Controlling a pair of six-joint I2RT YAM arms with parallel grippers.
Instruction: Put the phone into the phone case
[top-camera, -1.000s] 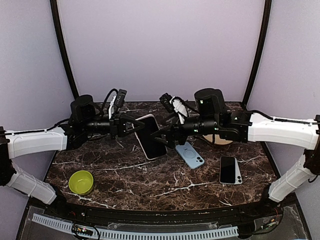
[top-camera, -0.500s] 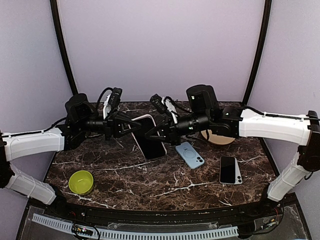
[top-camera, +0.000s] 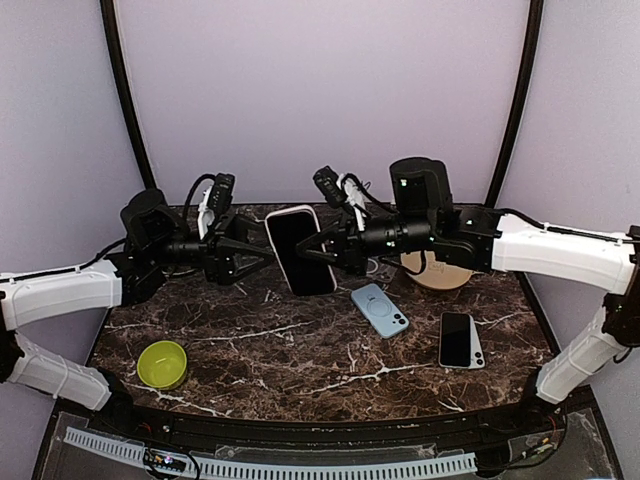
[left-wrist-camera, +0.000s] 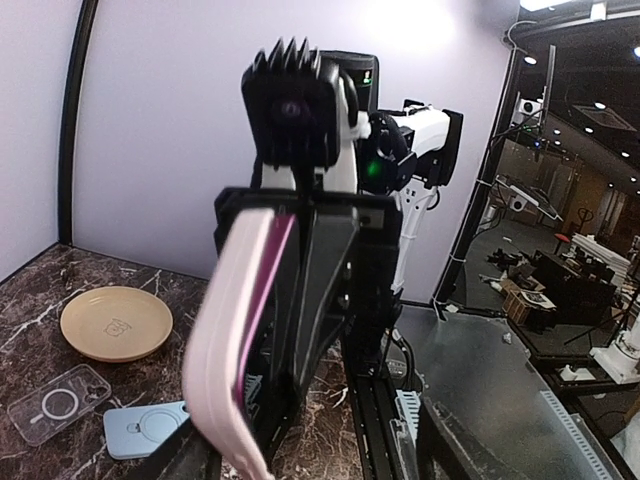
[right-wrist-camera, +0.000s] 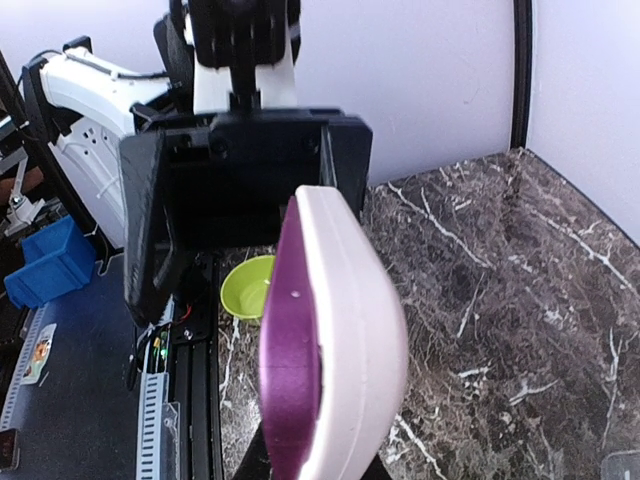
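Note:
A dark-screened phone sits in a pale pink phone case (top-camera: 298, 250), held up in the air over the back of the table. My right gripper (top-camera: 320, 250) is shut on its right edge. The left gripper (top-camera: 250, 260) stands open just left of it, fingers spread and apart from the case. In the right wrist view the pink case (right-wrist-camera: 345, 340) fills the middle edge-on, with a purple strip along its left side. In the left wrist view the case's pink edge (left-wrist-camera: 235, 340) hangs in front of the right arm.
A blue case with a ring (top-camera: 380, 310) and a second phone (top-camera: 461, 340) lie on the marble table (top-camera: 300, 350) at right. A tan plate (top-camera: 437, 274) is behind them, a green bowl (top-camera: 162, 363) at front left. A clear case (left-wrist-camera: 55, 403) lies by the blue one.
The right gripper closed on the cased phone while the left gripper opened and let it go. The phone now stands higher and more upright, and the left arm has drawn back left.

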